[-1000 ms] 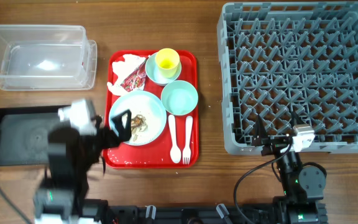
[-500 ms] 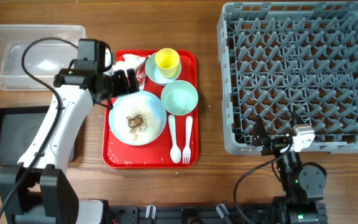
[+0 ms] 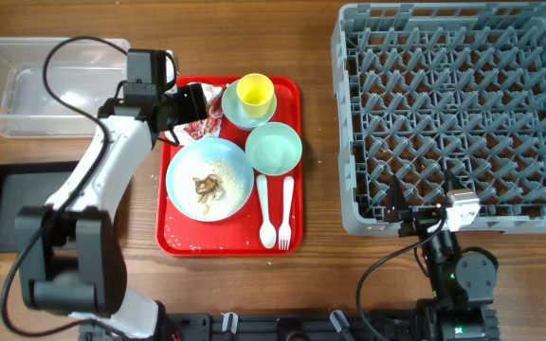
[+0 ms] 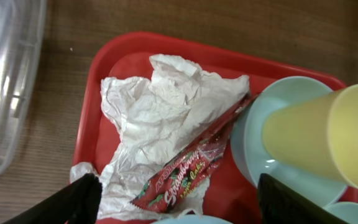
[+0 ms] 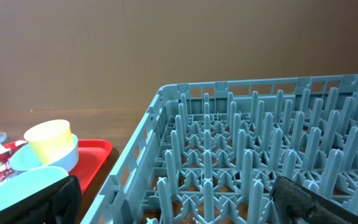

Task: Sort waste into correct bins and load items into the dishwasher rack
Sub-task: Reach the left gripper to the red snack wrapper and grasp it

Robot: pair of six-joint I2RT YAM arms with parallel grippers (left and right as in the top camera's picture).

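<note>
Left pincer [image 4: 180,204] spread wide over napkin [image 4: 148,106], partly hidden under wrapper [image 4: 188,168].

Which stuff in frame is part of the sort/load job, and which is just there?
Job: crumpled white paper napkin, red-and-white wrapper, brown food scraps, clear rectangular plastic box, shallow black tray, round pale blue plate, mint green bowl, pale blue bowl, yellow cup, white plastic spoon, white plastic fork, grey pegged dishwasher rack.
Just there: red serving tray, wooden table.

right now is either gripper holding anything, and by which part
Nothing is held. The left gripper is open above the napkin and wrapper; the right gripper is open by the rack.
</note>
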